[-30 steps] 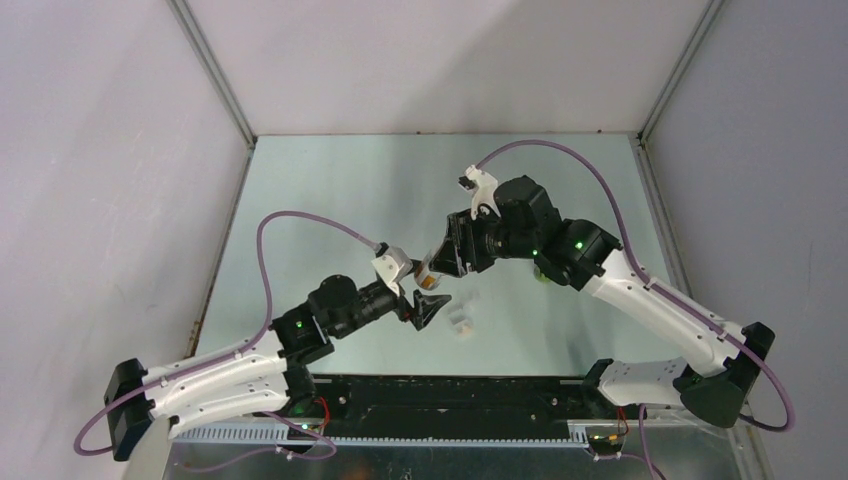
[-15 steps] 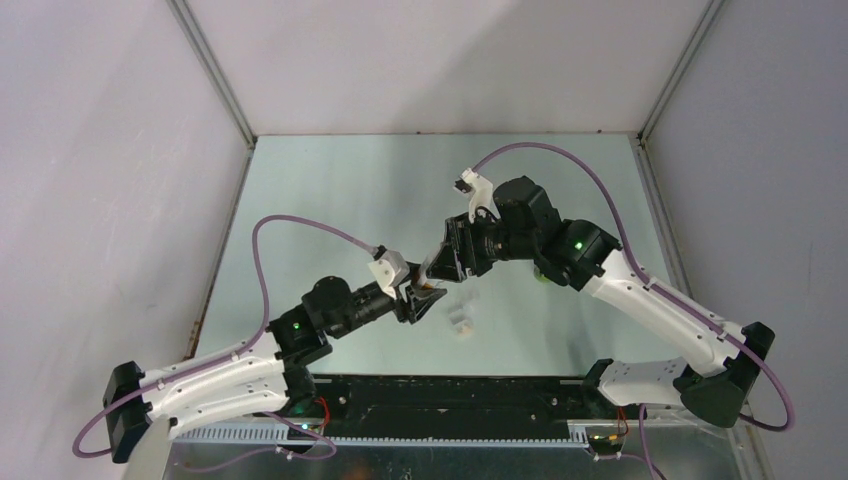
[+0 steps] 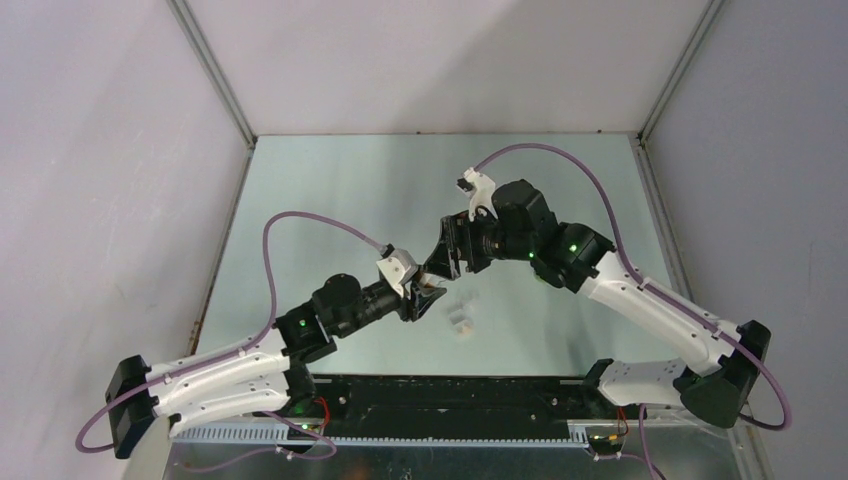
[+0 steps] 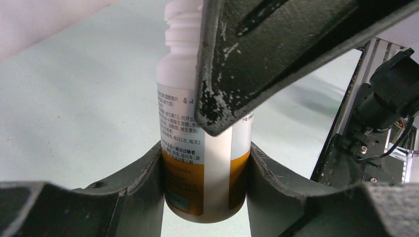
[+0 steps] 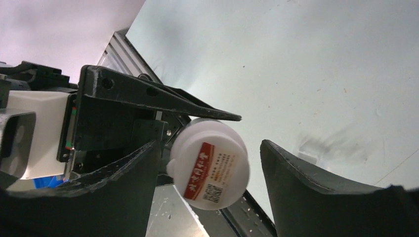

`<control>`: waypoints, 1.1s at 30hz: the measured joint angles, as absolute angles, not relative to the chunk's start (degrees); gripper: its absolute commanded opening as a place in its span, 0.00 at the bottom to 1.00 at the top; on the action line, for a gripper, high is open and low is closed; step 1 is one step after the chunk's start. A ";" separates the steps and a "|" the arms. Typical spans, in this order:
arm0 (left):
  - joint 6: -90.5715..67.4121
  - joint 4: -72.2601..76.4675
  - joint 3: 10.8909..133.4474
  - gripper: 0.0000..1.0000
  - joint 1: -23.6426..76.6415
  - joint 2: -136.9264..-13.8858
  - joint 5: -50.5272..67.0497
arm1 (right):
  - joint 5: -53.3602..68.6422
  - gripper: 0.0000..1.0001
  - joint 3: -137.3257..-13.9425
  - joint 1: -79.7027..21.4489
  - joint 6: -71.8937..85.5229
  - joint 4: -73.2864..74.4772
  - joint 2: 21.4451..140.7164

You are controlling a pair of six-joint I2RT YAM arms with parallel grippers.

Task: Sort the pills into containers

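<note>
A white pill bottle (image 4: pixel 197 148) with an orange and white printed label hangs above the table, and my left gripper (image 4: pixel 205 165) is shut on its lower body, both fingers pressed against its sides. In the right wrist view its white cap (image 5: pixel 210 163), with a red sticker, faces the camera. My right gripper (image 5: pixel 208 148) stands open around the cap with a gap on each side. From above, the left gripper (image 3: pixel 425 296) and right gripper (image 3: pixel 441 263) meet tip to tip. The containers, a small translucent pill box (image 3: pixel 461 318), lie on the table just right of them. No pills show.
A black rail (image 3: pixel 450 395) runs along the near edge of the pale green table (image 3: pixel 340 200). Grey walls close in the left, right and back. The right gripper's finger (image 4: pixel 257 64) hangs over the top of the bottle in the left wrist view.
My left gripper has closed onto the bottle's body. My right gripper has opened and let go of the cap end. The left arm has barely moved.
</note>
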State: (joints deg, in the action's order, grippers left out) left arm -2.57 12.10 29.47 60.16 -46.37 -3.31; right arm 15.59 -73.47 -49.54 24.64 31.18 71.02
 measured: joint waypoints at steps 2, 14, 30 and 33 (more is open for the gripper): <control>-2.57 12.12 29.47 0.00 60.16 -46.35 -3.38 | 15.14 0.77 -72.14 -48.97 24.73 30.09 70.43; -2.57 12.12 29.47 0.00 60.16 -45.95 -3.44 | 13.98 0.46 -70.54 -47.51 25.91 26.59 66.43; -2.55 12.19 29.47 0.00 60.16 -45.84 -3.25 | 19.38 0.24 -68.14 -45.06 28.10 23.94 65.14; -2.55 12.34 29.45 0.00 60.27 -45.74 -3.20 | 21.89 0.23 -67.44 -43.86 28.97 23.11 64.82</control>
State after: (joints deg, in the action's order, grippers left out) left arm -2.55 12.34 29.45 60.27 -45.74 -3.20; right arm 21.89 -67.44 -43.86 28.97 23.11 64.82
